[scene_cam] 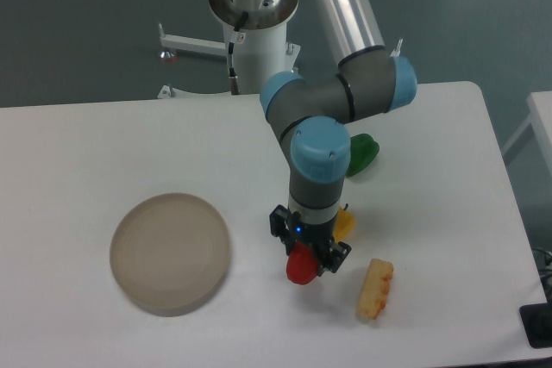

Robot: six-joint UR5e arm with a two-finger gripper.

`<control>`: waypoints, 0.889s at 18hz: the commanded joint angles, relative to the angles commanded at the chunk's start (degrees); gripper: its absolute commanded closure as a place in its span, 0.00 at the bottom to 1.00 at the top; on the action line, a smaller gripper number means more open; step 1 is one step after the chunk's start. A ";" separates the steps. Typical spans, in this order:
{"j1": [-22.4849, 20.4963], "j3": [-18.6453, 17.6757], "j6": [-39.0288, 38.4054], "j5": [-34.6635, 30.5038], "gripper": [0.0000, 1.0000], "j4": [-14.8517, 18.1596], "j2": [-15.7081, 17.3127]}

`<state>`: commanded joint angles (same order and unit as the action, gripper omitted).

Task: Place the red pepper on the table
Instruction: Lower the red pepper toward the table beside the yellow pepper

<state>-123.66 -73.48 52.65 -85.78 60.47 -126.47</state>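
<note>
Gripping the red pepper (pixel 300 267) between its closed fingers, the claw (pixel 304 258) points straight down over the white counter (pixel 78 148); the pepper is held clear of the surface. Just behind the claw a yellow pepper (pixel 345 222) peeks out beside the wrist, and a green pepper (pixel 363 152) lies farther back. A yellow-and-red corn piece (pixel 375 288) lies close to its right. A round beige plate (pixel 170 252) sits well off to its left.

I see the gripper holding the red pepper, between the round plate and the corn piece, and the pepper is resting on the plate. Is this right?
Not quite. In the camera view the red pepper is not on the plate; it is held apart, to the plate's right. The rest holds: the gripper is shut on it, between the plate and the corn piece.
</note>
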 joint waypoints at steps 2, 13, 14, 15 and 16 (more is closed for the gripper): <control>0.09 0.18 -0.09 0.18 0.59 0.35 -0.17; 1.32 -0.18 -4.39 -0.09 0.59 3.08 -1.40; 1.41 -0.18 -4.57 -0.09 0.59 3.08 -1.58; 1.49 -0.26 -4.66 -0.09 0.59 3.08 -1.67; 1.67 -0.26 -4.75 -0.17 0.59 3.08 -1.84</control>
<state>-121.99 -73.74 47.90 -85.96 63.54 -128.32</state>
